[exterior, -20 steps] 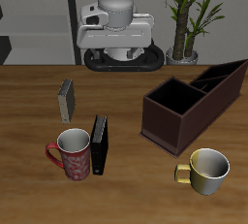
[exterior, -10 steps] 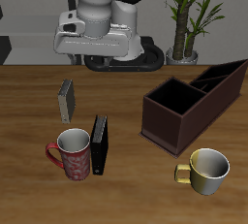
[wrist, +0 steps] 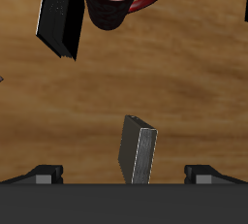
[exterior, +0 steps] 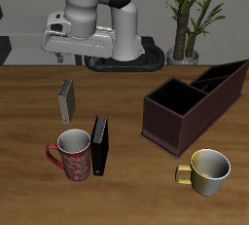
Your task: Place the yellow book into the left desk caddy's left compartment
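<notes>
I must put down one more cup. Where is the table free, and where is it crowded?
Bare wood lies between the black book and the left desk caddy, and behind the yellow book. It is crowded where the red mug stands beside the black book. The yellow mug occupies the front.

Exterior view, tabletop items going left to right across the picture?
Red mug → black book → left desk caddy. The yellow book stands farther back, overlapping the red mug's span; the cream mug sits in front of the caddy, within its span.
</notes>
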{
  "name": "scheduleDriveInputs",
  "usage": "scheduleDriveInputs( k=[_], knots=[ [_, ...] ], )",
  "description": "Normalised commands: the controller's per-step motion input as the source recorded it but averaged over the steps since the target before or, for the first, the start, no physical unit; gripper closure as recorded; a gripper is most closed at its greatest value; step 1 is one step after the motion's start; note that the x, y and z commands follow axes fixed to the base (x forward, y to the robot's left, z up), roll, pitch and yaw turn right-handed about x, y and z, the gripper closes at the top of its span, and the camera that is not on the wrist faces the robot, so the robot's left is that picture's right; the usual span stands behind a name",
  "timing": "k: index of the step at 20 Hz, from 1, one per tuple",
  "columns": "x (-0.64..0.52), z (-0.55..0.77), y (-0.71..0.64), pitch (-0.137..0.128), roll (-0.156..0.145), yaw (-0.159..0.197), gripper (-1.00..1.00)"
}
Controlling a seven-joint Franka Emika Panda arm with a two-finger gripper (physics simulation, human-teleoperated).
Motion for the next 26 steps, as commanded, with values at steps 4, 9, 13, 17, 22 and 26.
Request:
scheduleDriveInputs(
  k=[4, 9, 13, 17, 22, 26],
  knots=[
    [-0.09, -0.27, -0.12, -0.013, -0.021, 0.047, -1.00],
    [-0.05, -0.23, -0.02, -0.012, -0.017, -0.003, -1.00],
    [-0.04, -0.20, -0.02, -0.014, 0.014, -0.023, -1.00],
    [-0.06, -0.16, -0.13, -0.021, -0.033, -0.048, -1.00],
    [-0.03, -0.21, -0.14, 0.012, -0.001, -0.030, -1.00],
    [-0.03, -0.19, -0.13, 0.021, -0.009, -0.013, -1.00]
  ],
)
